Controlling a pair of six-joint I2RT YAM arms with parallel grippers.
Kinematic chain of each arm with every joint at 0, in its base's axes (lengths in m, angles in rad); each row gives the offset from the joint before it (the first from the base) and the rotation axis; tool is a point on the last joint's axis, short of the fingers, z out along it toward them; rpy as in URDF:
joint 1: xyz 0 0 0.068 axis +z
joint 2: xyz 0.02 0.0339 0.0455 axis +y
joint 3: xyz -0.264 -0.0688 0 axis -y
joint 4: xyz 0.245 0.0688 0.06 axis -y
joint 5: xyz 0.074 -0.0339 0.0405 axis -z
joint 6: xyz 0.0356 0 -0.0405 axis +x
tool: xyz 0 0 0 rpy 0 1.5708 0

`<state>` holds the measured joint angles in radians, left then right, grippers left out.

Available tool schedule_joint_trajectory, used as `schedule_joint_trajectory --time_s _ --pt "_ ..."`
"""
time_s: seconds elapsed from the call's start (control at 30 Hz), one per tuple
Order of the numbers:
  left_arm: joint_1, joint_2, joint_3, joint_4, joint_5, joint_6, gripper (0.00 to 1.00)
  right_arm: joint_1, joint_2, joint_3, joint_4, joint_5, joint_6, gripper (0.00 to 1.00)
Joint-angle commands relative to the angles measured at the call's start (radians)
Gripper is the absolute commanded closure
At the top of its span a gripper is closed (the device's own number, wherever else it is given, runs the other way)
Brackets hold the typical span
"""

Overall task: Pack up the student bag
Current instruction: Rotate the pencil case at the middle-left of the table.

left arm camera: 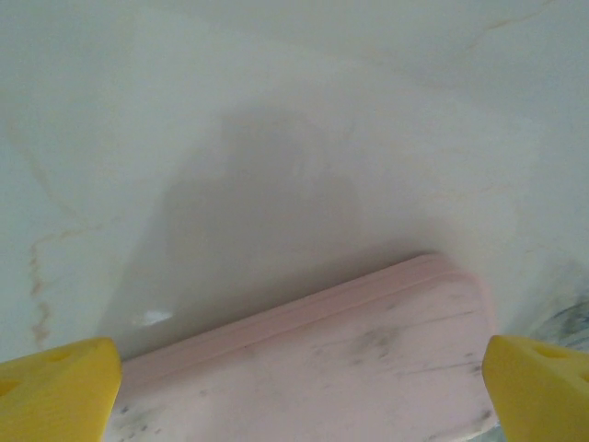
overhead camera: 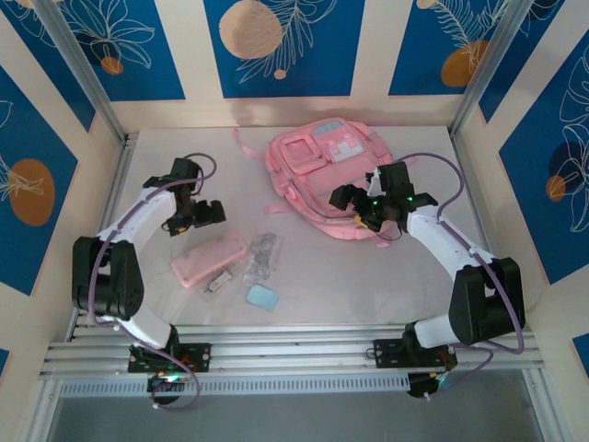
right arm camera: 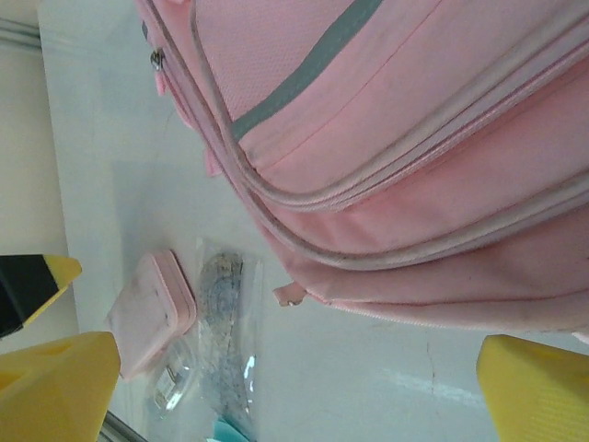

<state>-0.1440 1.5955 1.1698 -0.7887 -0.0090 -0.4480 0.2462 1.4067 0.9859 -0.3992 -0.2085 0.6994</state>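
Early stage, going by what lies where. The student bag [overhead camera: 324,175] lies flat at the far middle of the table [overhead camera: 405,281], and its zips look closed in the right wrist view, so likely nothing is packed. The pink pencil case [overhead camera: 210,260], clear packet [overhead camera: 262,258] and blue eraser [overhead camera: 262,297] lie loose near the front, apart from the bag. Your left gripper [left arm camera: 302,387] hangs over the pencil case, jaws spread wide and empty. Your right gripper [right arm camera: 296,391] is at the bag's near edge, jaws spread and empty too. You have the bag to open and every item to load.
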Motion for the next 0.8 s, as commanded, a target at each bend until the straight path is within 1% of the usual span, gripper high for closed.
schedule_joint_trajectory --time_s 0.0,0.1,0.13,0.2,0.33,0.4,0.47,0.57,0.67,0.77 --pt "0.078 -0.034 -0.073 -0.022 0.001 -0.032 0.00 0.040 0.001 0.038 -0.042 -0.002 -0.039 0.01" --pt "0.134 -0.051 -0.131 0.015 0.051 -0.061 0.00 0.105 0.007 0.042 -0.031 -0.014 -0.060 0.02" --pt "0.142 -0.055 -0.145 0.029 0.061 -0.067 0.00 0.135 0.014 0.043 -0.020 -0.018 -0.063 0.06" --pt "0.145 -0.051 -0.158 0.046 0.061 -0.068 0.00 0.195 0.041 0.043 0.017 -0.033 -0.059 0.15" --pt "0.152 -0.029 -0.191 0.091 0.108 -0.079 0.00 0.318 0.144 0.062 0.125 -0.082 -0.049 0.46" --pt "0.152 -0.028 -0.210 0.105 0.142 -0.092 0.00 0.377 0.205 0.089 0.168 -0.092 -0.054 0.54" --pt "0.151 -0.040 -0.237 0.128 0.186 -0.117 0.00 0.434 0.278 0.130 0.197 -0.100 -0.079 0.58" --pt "0.148 -0.070 -0.291 0.183 0.260 -0.177 0.00 0.504 0.393 0.214 0.197 -0.120 -0.117 0.60" --pt "0.140 -0.092 -0.329 0.222 0.305 -0.226 0.00 0.548 0.494 0.299 0.185 -0.136 -0.143 0.65" --pt "0.122 -0.108 -0.340 0.233 0.326 -0.253 0.00 0.572 0.575 0.383 0.160 -0.124 -0.162 0.68"
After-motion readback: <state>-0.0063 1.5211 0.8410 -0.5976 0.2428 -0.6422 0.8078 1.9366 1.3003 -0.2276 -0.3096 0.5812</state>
